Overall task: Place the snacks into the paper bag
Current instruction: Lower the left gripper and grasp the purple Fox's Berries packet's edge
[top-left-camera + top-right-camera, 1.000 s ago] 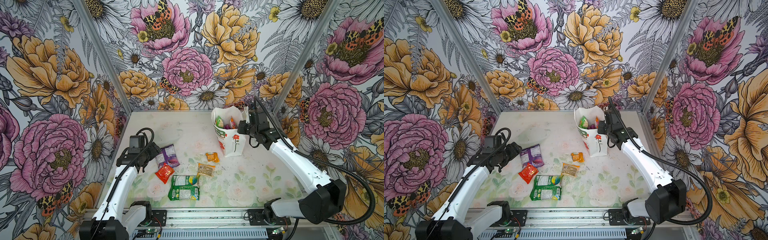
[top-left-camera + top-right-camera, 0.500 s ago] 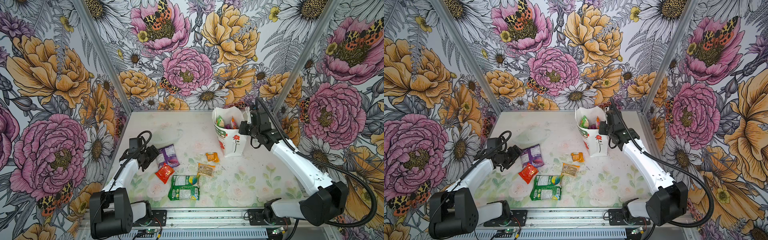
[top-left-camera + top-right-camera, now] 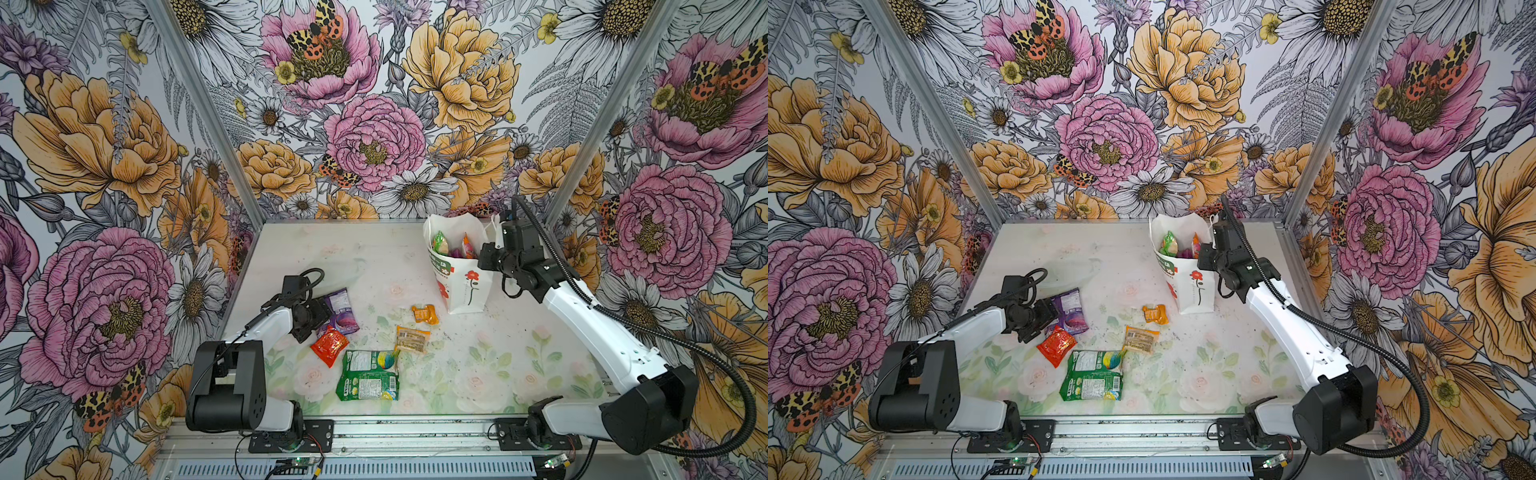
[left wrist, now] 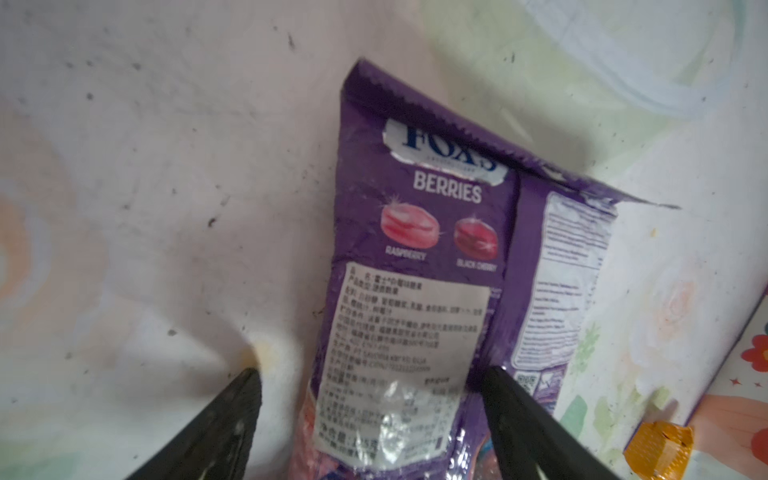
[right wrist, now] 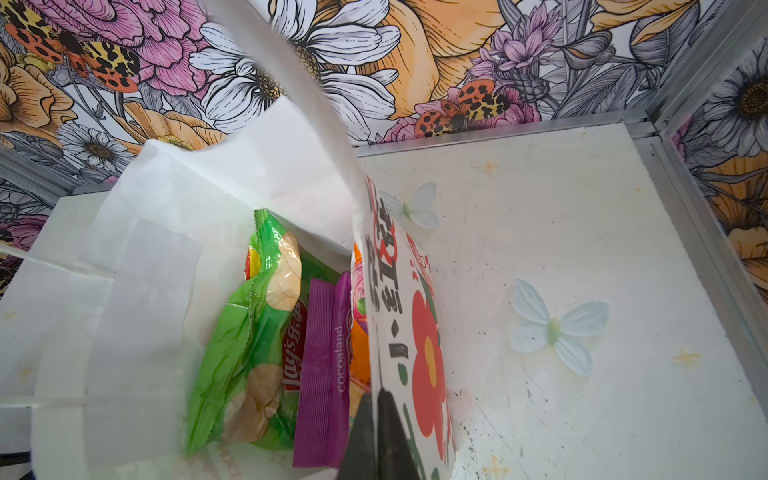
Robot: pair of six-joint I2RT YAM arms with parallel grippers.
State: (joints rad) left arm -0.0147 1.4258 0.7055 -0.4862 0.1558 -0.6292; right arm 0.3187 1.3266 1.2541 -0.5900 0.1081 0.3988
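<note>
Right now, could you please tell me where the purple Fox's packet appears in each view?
In a top view: Fox's packet lies left of centre, above the red packet.
In a top view: the same place.
Left wrist: it fills the middle.
Right wrist: not in it.
Shared landmark: the paper bag.

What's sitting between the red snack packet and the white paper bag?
A small orange packet lies between the red packet and the paper bag, touching neither; both top views show it.
</note>
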